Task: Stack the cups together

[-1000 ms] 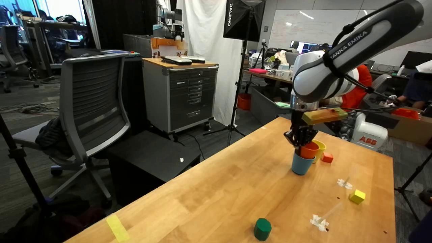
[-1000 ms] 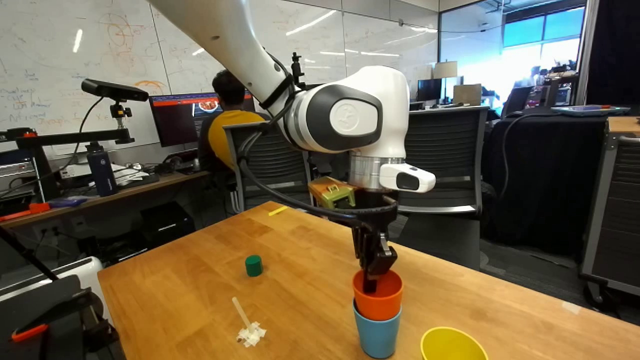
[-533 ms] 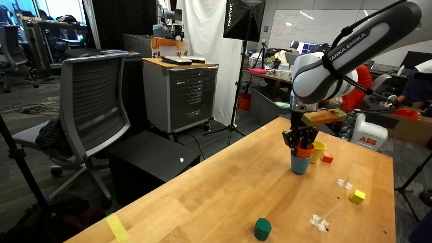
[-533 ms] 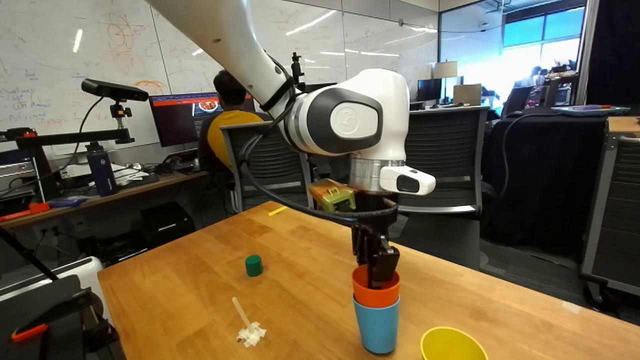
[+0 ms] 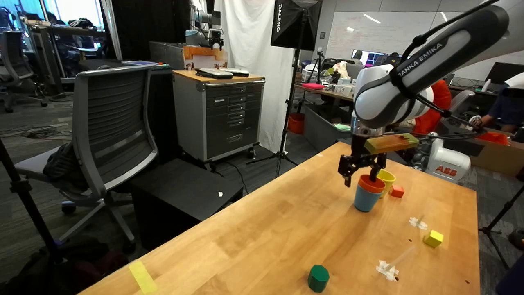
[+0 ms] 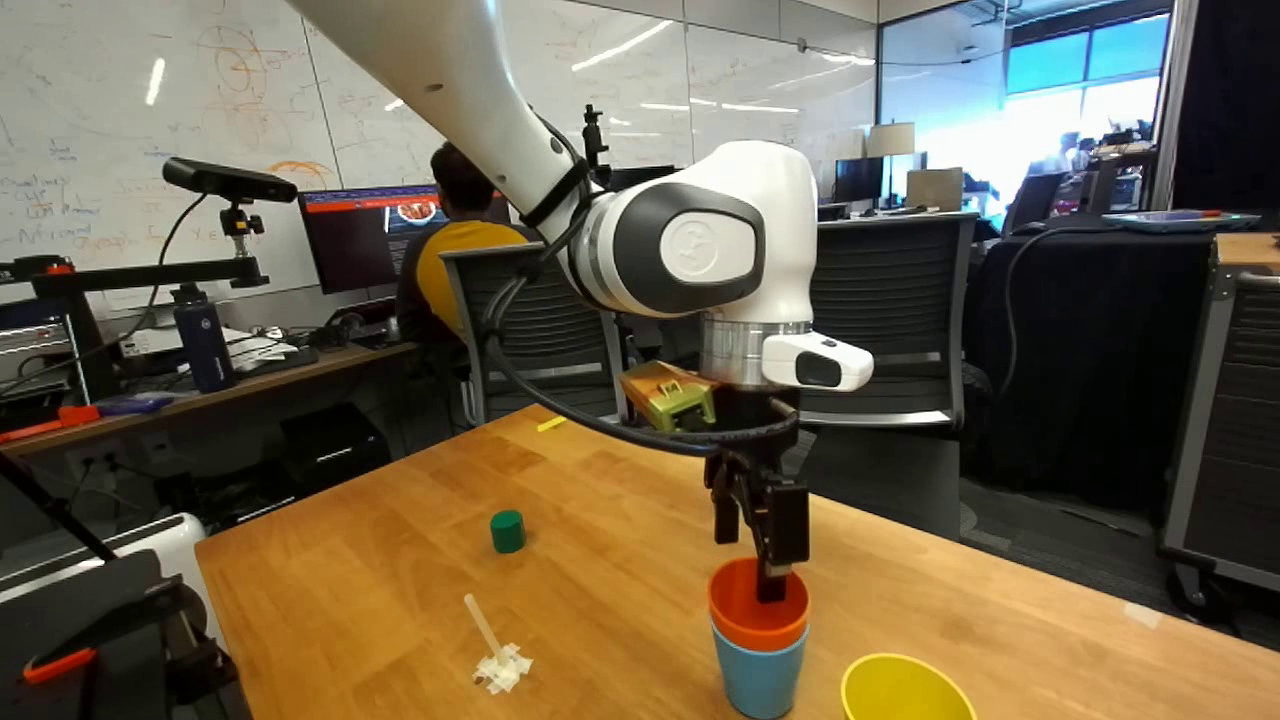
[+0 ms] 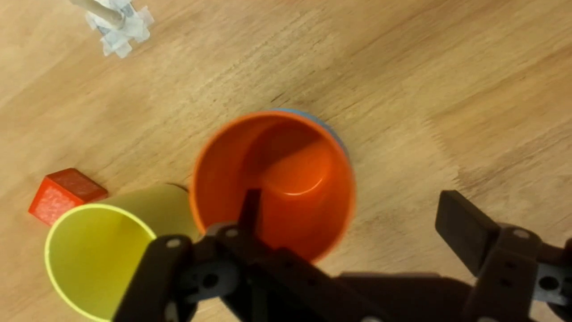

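Note:
The orange cup (image 7: 304,179) sits upright inside the blue cup (image 6: 762,680), its upper part standing above the blue rim. In the wrist view only a thin arc of the blue cup (image 7: 313,118) shows behind it. Close beside this pair stands the yellow cup (image 7: 96,259), separate and with its mouth up; an exterior view has the yellow cup (image 6: 905,690) cut by the lower edge. My gripper (image 7: 351,201) is spread wide: one of its fingers (image 7: 251,210) reaches into the orange cup, the other hangs outside, away from the wall. Nothing is clamped between them.
A red block (image 7: 67,194) lies by the yellow cup. Farther along the table are a yellow block (image 5: 433,238), a dark green piece (image 5: 318,278) and a thin stick (image 6: 482,625) fixed upright with white tape (image 6: 502,668).
The jaws have spread apart, letting go of the orange cup's wall. The orange cup sits slightly deeper in the blue one, and the arm has sunk a little.

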Robot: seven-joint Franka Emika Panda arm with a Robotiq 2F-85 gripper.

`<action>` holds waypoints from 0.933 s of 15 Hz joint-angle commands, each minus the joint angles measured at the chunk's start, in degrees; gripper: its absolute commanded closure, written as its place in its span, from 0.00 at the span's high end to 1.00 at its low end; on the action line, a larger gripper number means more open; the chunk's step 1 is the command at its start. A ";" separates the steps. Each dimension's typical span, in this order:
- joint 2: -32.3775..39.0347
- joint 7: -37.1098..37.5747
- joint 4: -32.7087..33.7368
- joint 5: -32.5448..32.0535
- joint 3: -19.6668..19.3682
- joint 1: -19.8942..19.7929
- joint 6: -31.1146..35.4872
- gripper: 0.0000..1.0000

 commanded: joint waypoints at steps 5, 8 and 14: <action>-0.20 0.25 -0.52 -0.55 -0.48 0.55 1.71 1.00; 0.68 0.56 0.04 -0.87 -0.75 0.74 1.40 1.00; 1.94 0.38 0.46 -0.61 -0.58 0.55 1.05 0.73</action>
